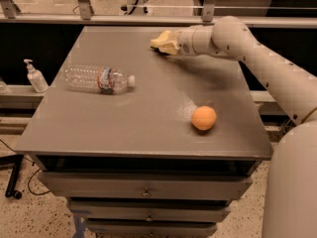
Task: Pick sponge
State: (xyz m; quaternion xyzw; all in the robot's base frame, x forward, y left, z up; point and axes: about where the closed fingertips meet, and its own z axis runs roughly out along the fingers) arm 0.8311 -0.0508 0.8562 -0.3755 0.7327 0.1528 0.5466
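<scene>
Gripper (162,40) is at the far edge of the table (148,128), a bit right of centre, pointing left, low over the top with a dark shadow right under it. Gripper state: cannot tell. Its tip is one pale yellow lump. The sponge (167,47) seems to be the lower part of that lump, same colour as the gripper parts, so the outline isn't separable. Can't tell either whether it's touching the tabletop or just off it.

The arm (247,48) comes in from the right, with a white rounded elbow above the table's far right corner. It slopes down to the robot body (292,182) at the right edge of view.

An orange ball (204,118) sits on the table near the front right, well apart from the gripper. A clear plastic water bottle (99,78) lies on its side at left-centre, cap toward the right, also well apart from the gripper.

Drawers (143,188) with small knobs are below the tabletop. Off the table, a white pump bottle (35,77) stands upright on a ledge to the left. A metal rail (99,19) runs behind the table.
</scene>
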